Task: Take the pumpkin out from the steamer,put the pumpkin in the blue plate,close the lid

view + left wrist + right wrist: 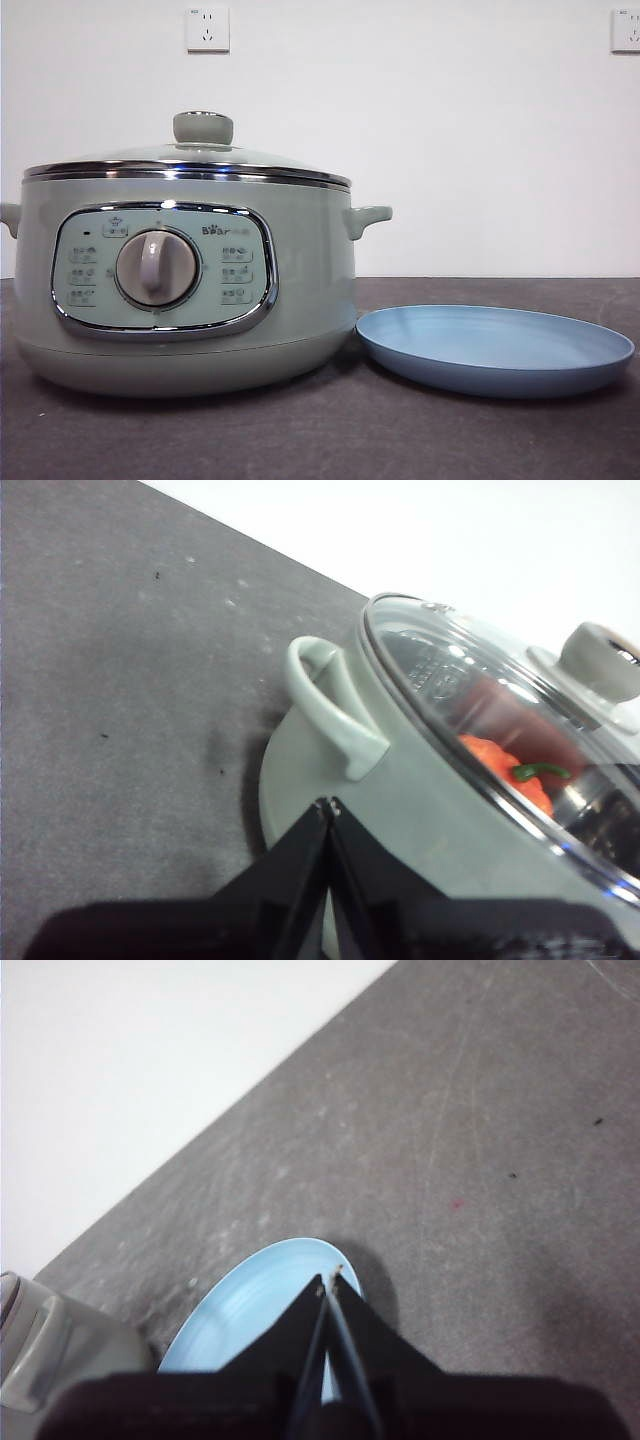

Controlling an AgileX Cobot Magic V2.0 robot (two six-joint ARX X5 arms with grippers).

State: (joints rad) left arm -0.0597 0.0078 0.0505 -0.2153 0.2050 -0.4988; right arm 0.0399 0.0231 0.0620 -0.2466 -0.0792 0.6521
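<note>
- A large round sage-green steamer (pixel 190 290) stands on a dark grey table (pixel 330 440), its domed glass lid (pixel 480 705) on.
- A small orange-red ribbed pumpkin (pixel 505 772) with a green stem sits inside, seen through the glass.
- A shallow light-blue plate (pixel 495 350) lies empty just beside the pot.
- The left gripper (pixel 328 805) is short of the pot, jaws pressed together, holding nothing.
- The right gripper (pixel 330 1282) is short of the plate, jaws together, empty.
- Likely first step: spread the jaws, centre on the pale-green knob (pixel 203 127), lift straight up.
</note>
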